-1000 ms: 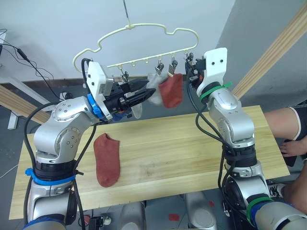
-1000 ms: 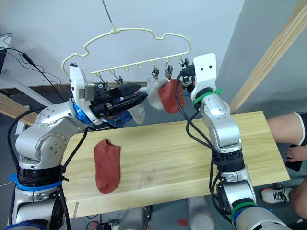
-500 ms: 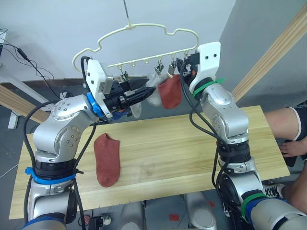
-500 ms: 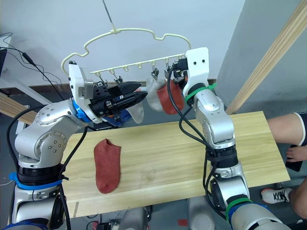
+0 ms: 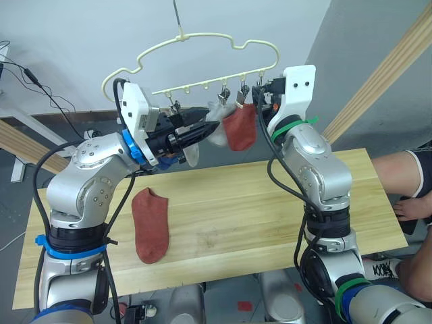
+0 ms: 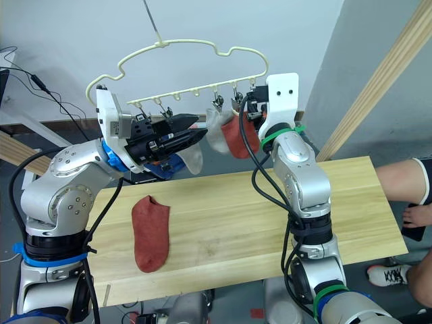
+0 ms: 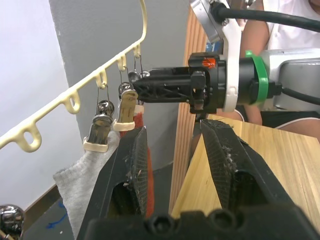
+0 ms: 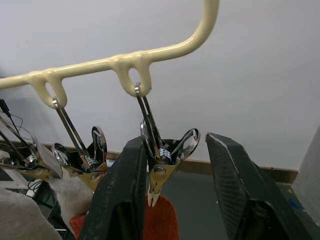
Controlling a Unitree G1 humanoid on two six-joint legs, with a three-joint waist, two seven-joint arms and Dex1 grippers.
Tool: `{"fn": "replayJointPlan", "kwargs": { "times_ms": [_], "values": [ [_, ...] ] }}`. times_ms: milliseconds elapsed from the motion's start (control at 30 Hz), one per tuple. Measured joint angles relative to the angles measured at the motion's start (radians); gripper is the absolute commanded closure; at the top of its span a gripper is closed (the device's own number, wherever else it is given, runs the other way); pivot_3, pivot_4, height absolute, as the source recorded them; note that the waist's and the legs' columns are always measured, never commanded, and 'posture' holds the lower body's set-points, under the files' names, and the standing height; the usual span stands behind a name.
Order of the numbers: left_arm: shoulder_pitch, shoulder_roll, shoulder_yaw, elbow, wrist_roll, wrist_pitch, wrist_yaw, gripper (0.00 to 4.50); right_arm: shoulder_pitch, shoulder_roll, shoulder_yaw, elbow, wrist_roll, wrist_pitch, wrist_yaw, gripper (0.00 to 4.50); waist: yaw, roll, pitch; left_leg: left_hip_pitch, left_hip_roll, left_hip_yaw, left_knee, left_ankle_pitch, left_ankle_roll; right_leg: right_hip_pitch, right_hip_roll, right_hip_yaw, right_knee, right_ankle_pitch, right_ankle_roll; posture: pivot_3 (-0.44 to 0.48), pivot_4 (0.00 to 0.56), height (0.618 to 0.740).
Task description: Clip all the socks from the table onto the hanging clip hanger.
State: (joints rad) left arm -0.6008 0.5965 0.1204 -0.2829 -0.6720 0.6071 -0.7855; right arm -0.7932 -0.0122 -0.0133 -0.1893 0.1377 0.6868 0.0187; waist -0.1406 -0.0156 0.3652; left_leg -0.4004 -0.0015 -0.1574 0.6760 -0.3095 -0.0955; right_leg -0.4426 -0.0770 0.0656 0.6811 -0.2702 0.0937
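Observation:
The cream clip hanger hangs above the far edge of the table. A light grey sock and a rust-red sock hang from clips near its right end, and another pale sock hangs lower, behind my left arm. A second rust-red sock lies flat on the table at the left. My left gripper is open and empty, pointing at the hung socks. My right gripper is open, its fingers on either side of the end clip above the red sock.
A person's leg is beside the table's right end. A slanted wooden beam rises at the back right, and a wooden bar and cables lie at the back left.
My right gripper has shifted a little left and up at the hanger's right end, then eased back slightly; it now straddles the end clip. The left arm has barely moved.

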Motion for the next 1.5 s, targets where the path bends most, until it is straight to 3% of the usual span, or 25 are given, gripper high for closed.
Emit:
{"fn": "replayJointPlan", "kwargs": {
  "times_ms": [1500],
  "values": [
    [-0.021,-0.012,0.0,0.013,-0.031,0.016,-0.009,2.61,-0.001,0.041,-0.034,-0.013,0.043,0.016,-0.02,2.61,-0.002,0.0,0.0,0.0,0.0,0.0,0.0,0.0,0.0,0.0,0.0,0.0,0.0,0.0,0.0,-0.15,0.364,0.74]
  ]
}}
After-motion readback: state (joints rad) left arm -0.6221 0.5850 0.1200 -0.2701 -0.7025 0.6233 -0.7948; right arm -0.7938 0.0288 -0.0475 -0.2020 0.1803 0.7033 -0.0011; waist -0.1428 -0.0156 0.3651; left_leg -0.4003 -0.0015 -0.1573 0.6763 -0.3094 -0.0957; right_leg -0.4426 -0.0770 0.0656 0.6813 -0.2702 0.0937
